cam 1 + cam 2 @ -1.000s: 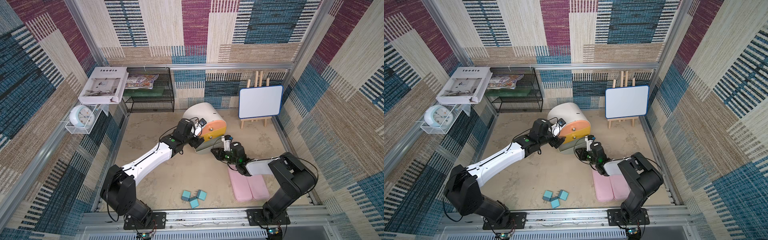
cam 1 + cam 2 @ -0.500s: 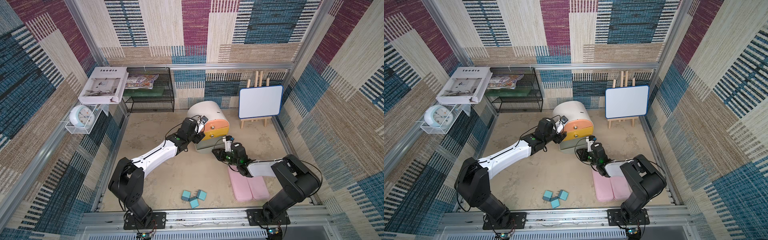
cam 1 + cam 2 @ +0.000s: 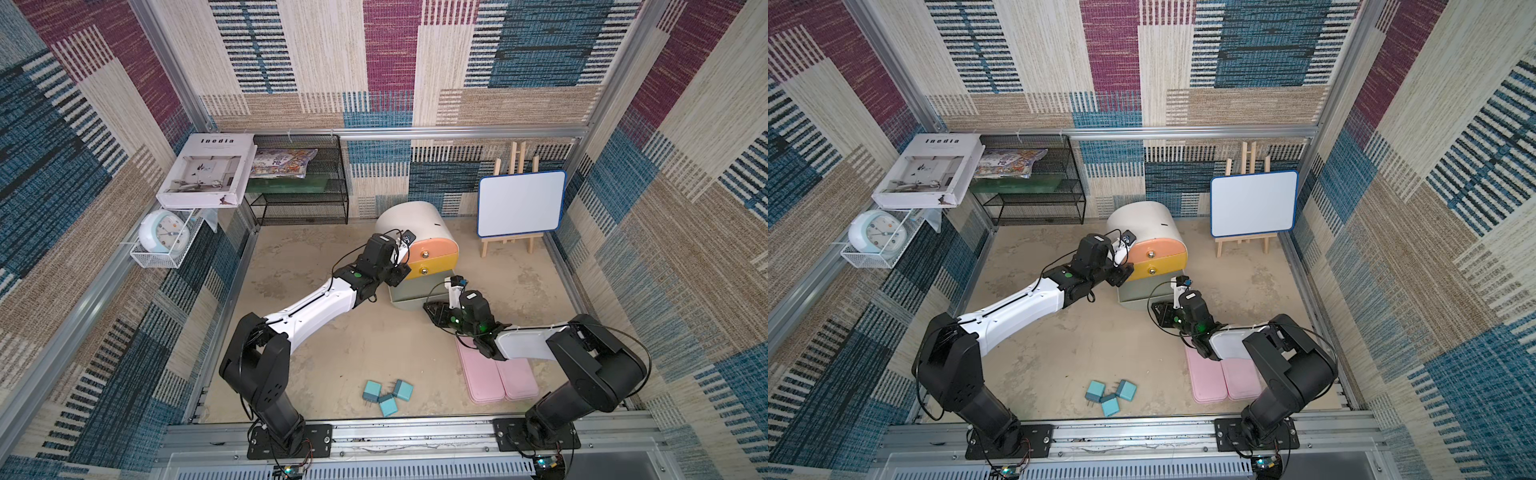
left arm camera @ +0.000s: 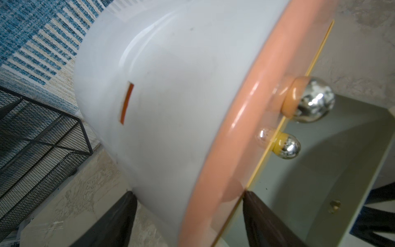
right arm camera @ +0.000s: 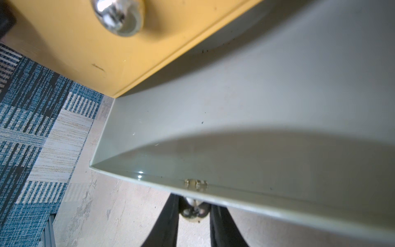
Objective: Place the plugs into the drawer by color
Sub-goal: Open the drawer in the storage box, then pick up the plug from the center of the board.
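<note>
1. A white drum-shaped cabinet (image 3: 411,220) is standing upright toward the back of the beige mottled floor (image 3: 332,353), near a small whiteboard on a wooden easel (image 3: 521,203).
2. Its peach top drawer front (image 3: 432,251) and yellow middle drawer front (image 3: 436,266) are sitting flush with the shell. The grey bottom drawer (image 3: 409,297) is jutting out beneath them, open at the top.
3. The left gripper (image 3: 397,276) is reaching in at the cabinet's side. In the left wrist view its black fingers (image 4: 119,218) are spread wide and straddling the cabinet's front edge. One tip is pressing the white shell and the other is touching the drawer fronts, so the claw is clamping the cabinet.
4. The right gripper (image 5: 193,213) is sitting low at the front wall of the grey drawer. Its black fingers (image 5: 168,222) are standing close on either side of the drawer's small silver knob (image 5: 193,210). I cannot tell whether they are pinching the knob or only flanking it.
5. Three small boxy blue plugs (image 3: 387,405) are lying in a loose cluster on the floor near the front rail, well apart from the cabinet and from both grippers. Thin metal prongs are showing on some of them in both top views.
6. Two flat pink cases (image 3: 511,380) are lying side by side on the floor, partly under the right arm.
</note>
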